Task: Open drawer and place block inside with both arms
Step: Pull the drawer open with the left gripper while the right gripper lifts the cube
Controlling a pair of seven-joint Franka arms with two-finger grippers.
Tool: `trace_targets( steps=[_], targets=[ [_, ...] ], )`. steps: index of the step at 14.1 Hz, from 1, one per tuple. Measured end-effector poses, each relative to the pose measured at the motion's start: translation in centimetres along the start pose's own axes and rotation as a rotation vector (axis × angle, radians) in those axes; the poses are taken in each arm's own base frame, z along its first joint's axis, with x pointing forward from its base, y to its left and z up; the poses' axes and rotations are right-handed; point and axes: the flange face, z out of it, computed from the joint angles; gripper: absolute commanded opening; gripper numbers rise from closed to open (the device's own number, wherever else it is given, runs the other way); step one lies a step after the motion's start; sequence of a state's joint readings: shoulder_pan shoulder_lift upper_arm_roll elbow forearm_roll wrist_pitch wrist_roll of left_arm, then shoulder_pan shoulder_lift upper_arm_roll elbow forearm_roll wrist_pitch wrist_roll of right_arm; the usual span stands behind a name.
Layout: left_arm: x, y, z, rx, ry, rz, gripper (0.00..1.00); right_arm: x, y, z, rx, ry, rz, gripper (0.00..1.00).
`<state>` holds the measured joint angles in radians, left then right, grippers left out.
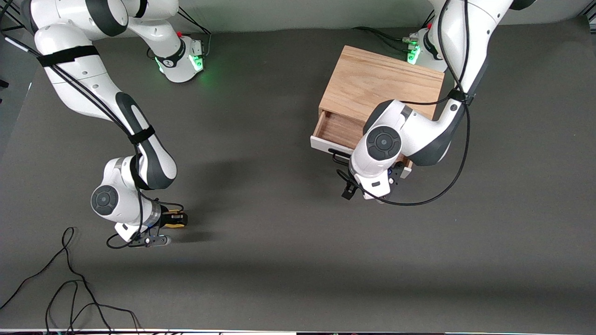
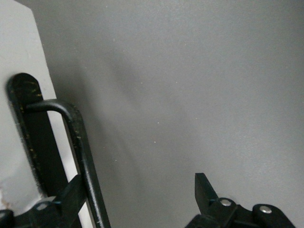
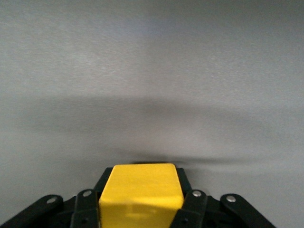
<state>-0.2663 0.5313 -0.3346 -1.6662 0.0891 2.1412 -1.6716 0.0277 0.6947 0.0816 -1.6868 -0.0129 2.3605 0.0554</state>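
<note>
One block [image 3: 141, 190] pinched in right gripper [image 1: 174, 218] jaws, one drawer [image 1: 336, 131] pulled out, left gripper [image 2: 137, 202] jaws spread.

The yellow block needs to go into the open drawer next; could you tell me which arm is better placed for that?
The right. Its gripper is shut on the yellow block, while the left gripper stands open at the drawer's handle and holds no block.

Drawer [image 1: 336, 132] pulled partway out of cabinet [image 1: 382, 83], toward left arm's end. Block [image 1: 176, 218] at right arm's end, nearer front camera than cabinet.
</note>
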Motion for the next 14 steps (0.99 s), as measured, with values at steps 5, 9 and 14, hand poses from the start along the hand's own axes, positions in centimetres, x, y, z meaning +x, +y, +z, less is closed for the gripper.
trace_targets(
  steps=[5, 9, 14],
  targets=[
    [0.7, 1.6, 0.0, -0.063, -0.008, -0.012, 1.0, 2.0, -3.0, -4.5, -0.014, -0.032, 0.009, 0.0],
    [0.9, 2.3, -0.7, -0.116, 0.008, -0.007, 1.0, 3.3, -3.0, -7.8, -0.03, -0.032, 0.006, 0.0],
    [1.7, 5.2, -7.3, -0.274, 0.039, 0.001, 1.0, 3.1, -3.4, -16.0, -0.042, -0.09, 0.007, 0.0]
  ],
)
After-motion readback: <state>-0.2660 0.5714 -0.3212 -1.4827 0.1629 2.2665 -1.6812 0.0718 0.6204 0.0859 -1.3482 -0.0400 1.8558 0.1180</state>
